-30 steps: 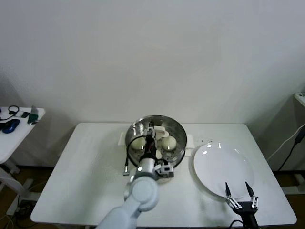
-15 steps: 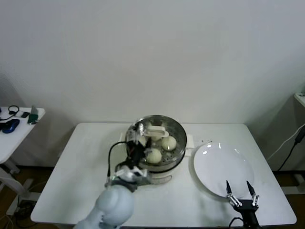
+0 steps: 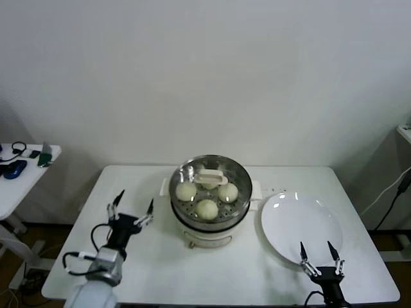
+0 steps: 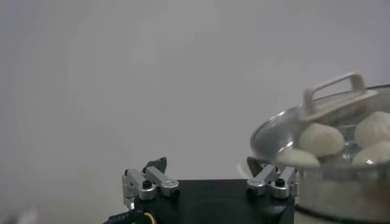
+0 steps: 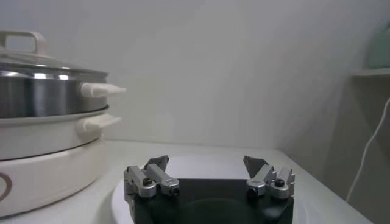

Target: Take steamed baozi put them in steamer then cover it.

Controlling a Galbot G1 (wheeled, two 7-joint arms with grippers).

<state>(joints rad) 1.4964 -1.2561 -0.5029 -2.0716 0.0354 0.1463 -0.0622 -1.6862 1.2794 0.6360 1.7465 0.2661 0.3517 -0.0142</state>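
Observation:
The steamer point(image 3: 209, 215), a shiny steel basket on a white pot base, stands mid-table with a glass lid point(image 3: 209, 174) on it. Four cream-white baozi point(image 3: 207, 208) show through the lid; the one under its white handle is partly hidden. My left gripper point(image 3: 131, 206) is open and empty, left of the steamer and clear of it. Its wrist view shows the gripper point(image 4: 210, 167), the lidded steamer point(image 4: 341, 182) and baozi point(image 4: 320, 139). My right gripper point(image 3: 318, 253) is open and empty at the white plate's near edge; it point(image 5: 207, 165) sees the steamer point(image 5: 49, 97) from the side.
A large flat white plate point(image 3: 300, 224) lies right of the steamer, with nothing on it. A small side table point(image 3: 26, 160) with a few dark items stands at the far left, apart from the work table. A cable hangs at the right edge.
My left arm has drawn back from over the steamer to the table's left front, its gripper open. The lid stays on the steamer. The right arm has barely moved.

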